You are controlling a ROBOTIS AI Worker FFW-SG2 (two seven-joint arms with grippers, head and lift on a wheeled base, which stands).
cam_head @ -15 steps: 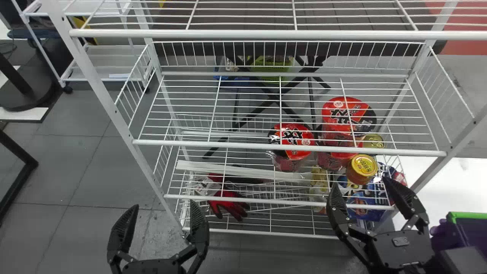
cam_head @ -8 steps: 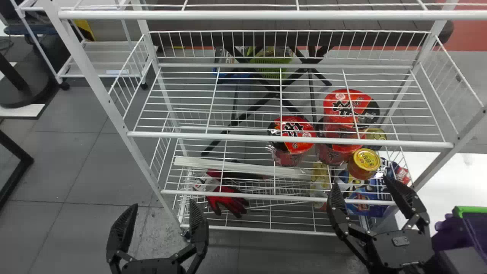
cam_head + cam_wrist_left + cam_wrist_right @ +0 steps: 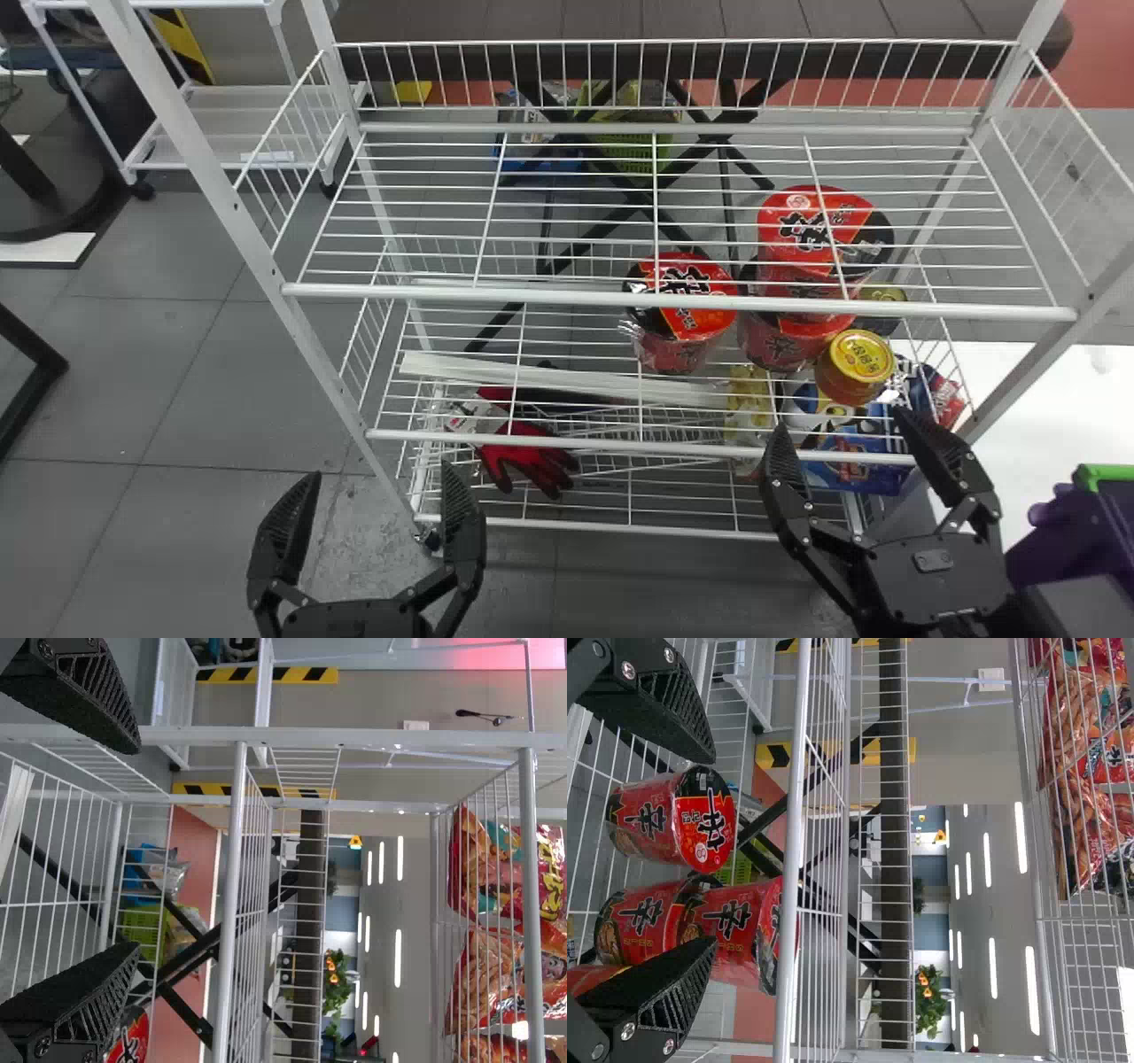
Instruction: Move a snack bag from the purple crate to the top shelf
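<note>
Low in the head view my left gripper (image 3: 381,472) stands open over the floor, left of the rack's front. My right gripper (image 3: 840,421) is open too, in front of the rack's lower right side. Nothing is held by either. At the right edge is part of the purple crate (image 3: 1063,540), to the right of my right gripper; its contents cannot be made out. The left wrist view shows the open left gripper (image 3: 135,849) and red snack bags (image 3: 496,979) on the top shelf (image 3: 529,904). Similar snack bags (image 3: 1090,771) lie up there beyond the open right gripper (image 3: 713,850).
The white wire rack (image 3: 682,299) spans the head view. Its lower levels hold red noodle cups (image 3: 682,306), a yellow-lidded jar (image 3: 855,363), a blue package (image 3: 855,456) and red gloves (image 3: 532,456). A white cart (image 3: 221,124) is behind at left.
In the head view the rack has shifted upward and looks slightly larger, its upper front bar leaving the top edge. The purple crate has slid a little right. Both grippers keep their places, open.
</note>
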